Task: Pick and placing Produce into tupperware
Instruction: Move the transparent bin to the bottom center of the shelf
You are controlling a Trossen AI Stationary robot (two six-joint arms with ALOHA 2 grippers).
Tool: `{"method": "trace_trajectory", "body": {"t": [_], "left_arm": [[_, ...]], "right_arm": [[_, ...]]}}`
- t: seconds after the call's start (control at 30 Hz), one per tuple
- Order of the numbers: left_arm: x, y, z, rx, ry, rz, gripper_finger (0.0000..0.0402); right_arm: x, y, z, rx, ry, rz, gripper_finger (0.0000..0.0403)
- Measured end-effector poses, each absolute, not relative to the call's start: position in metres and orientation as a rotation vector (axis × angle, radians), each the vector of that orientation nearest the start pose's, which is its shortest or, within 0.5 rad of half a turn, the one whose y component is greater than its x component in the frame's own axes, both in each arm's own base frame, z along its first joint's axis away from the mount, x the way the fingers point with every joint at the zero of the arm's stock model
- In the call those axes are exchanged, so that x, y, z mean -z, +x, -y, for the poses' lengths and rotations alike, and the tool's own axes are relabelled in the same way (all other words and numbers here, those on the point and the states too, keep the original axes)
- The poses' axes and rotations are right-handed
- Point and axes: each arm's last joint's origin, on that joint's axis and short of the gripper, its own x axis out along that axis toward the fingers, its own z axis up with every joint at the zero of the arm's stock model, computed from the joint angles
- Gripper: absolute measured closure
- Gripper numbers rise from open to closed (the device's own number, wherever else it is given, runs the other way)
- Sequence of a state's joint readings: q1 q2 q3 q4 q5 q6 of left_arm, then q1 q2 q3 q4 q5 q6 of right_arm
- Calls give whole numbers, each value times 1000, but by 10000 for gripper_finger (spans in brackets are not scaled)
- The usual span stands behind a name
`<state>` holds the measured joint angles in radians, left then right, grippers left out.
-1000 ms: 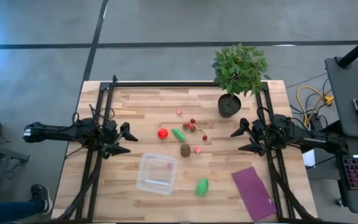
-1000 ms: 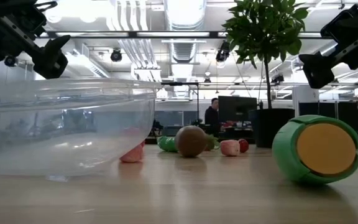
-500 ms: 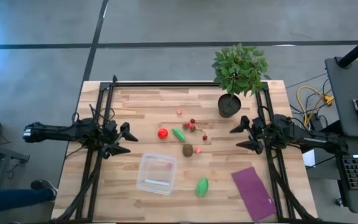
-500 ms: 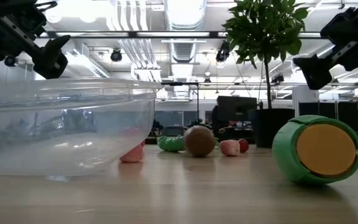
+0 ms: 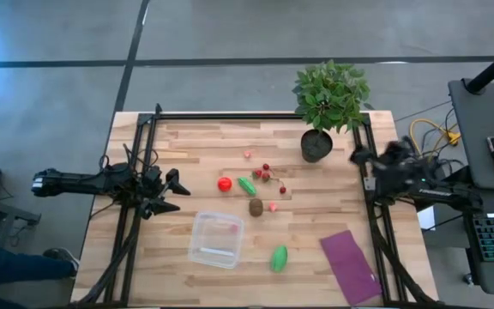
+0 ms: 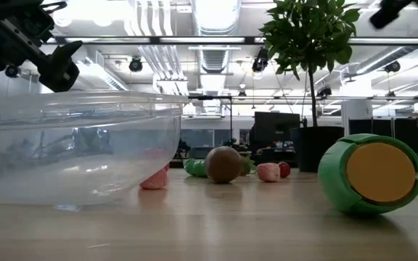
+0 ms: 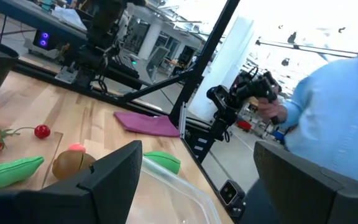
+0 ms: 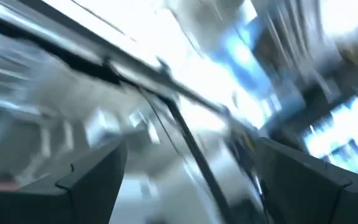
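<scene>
Produce lies scattered mid-tabletop; we judge the task barely begun, the tupperware nearby holding no produce yet. Left hand and right hand, fingers spread, hold nothing.

The clear tupperware sits lidless toward the tabletop's near edge, a pink bit lying just outside it. Mid-tabletop lie my red ball, a green oblong just beside it, and the brown oval. Tiny red bits scatter nearby. Another green piece lies near the tupperware.
</scene>
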<state>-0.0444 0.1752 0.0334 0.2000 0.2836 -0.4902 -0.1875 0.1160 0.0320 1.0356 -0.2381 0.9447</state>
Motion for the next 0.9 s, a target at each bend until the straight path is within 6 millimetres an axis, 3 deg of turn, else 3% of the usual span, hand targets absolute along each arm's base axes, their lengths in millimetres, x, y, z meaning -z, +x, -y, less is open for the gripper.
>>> {"method": "trace_trajectory", "body": {"t": [0.23, 0.57, 0.7, 0.9], "left_arm": [[-180, 106, 13, 335, -479, -25, 107], [-182, 107, 12, 296, -479, 9, 107], [-192, 106, 9, 231, -626, 119, 107], [-210, 101, 8, 304, -847, 285, 107]], "right_arm": [[-253, 84, 7, -411, 765, 602, 57], [-293, 163, 7, -219, 866, 121, 57], [-306, 197, 8, -211, 884, -53, 57], [-319, 234, 8, -239, 876, -234, 57]]}}
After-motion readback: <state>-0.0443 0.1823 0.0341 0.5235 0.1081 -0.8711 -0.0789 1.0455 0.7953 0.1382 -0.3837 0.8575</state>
